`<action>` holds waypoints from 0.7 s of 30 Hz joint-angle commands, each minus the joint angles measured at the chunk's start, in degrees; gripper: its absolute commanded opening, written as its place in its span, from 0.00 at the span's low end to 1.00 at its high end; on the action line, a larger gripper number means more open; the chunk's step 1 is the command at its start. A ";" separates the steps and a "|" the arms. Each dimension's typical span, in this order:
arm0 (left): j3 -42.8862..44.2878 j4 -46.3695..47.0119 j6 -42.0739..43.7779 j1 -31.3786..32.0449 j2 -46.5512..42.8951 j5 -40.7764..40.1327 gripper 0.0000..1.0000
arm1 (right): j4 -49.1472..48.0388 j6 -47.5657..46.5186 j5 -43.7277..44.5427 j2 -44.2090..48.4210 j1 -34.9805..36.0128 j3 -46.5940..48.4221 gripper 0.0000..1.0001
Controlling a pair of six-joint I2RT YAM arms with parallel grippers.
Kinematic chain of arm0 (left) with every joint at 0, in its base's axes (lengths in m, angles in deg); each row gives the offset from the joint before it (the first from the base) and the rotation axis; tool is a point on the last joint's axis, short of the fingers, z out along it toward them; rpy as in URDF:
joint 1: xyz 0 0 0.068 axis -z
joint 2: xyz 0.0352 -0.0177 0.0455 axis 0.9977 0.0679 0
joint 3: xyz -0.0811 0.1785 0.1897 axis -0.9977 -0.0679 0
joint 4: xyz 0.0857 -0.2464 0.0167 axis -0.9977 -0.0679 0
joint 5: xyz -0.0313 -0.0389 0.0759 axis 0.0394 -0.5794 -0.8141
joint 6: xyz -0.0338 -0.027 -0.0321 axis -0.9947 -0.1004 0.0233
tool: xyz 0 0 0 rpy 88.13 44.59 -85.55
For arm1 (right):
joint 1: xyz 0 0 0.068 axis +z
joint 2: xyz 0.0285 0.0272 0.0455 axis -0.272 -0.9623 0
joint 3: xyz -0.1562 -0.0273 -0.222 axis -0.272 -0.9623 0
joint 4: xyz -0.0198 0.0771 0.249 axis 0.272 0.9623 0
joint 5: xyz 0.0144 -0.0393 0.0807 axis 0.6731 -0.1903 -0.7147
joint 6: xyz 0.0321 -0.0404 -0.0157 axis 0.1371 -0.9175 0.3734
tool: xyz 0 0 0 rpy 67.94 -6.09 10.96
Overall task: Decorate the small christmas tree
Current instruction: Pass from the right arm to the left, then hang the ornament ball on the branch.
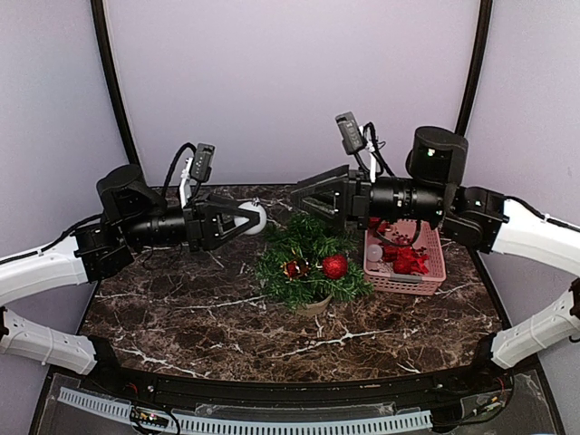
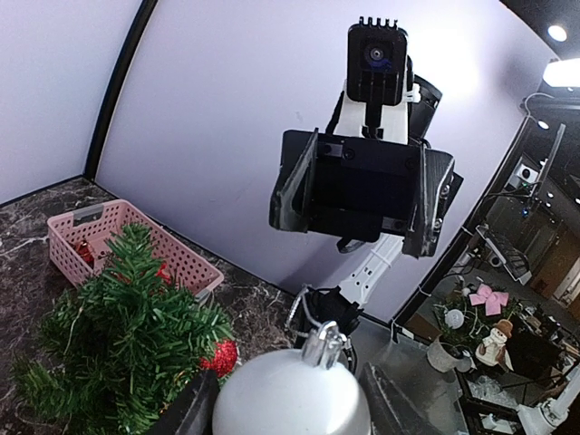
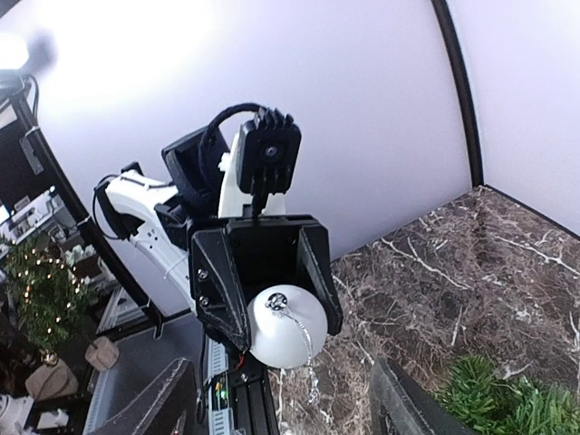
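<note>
The small christmas tree (image 1: 308, 258) stands mid-table on a tan base, with a red ball (image 1: 334, 265) and a second red ornament (image 1: 294, 268) on its branches. My left gripper (image 1: 249, 220) is shut on a white ball ornament (image 1: 255, 217), held in the air left of the tree. In the left wrist view the ball (image 2: 292, 394) fills the gap between the fingers, silver cap (image 2: 323, 344) up. My right gripper (image 1: 304, 199) stands open and empty above the tree's back, facing the ball. The ball's silver string (image 3: 308, 362) hangs from it in front of my right gripper (image 3: 281, 408).
A pink basket (image 1: 426, 272) holding red ornaments sits right of the tree, under my right arm. The tabletop is dark marble (image 1: 199, 317). A lilac wall closes off the back.
</note>
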 commanded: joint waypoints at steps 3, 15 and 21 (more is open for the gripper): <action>-1.30 -0.28 -1.25 0.37 -1.92 -3.09 0.45 | -26.34 9.66 10.42 3.87 1.58 -12.20 0.67; -0.59 0.13 -3.11 0.36 -1.49 -0.37 0.45 | -29.32 8.27 7.71 -1.56 2.59 -12.13 0.54; -0.54 -0.10 -3.53 0.38 -1.74 -0.31 0.45 | -28.84 7.82 5.69 -3.06 2.78 -10.92 0.40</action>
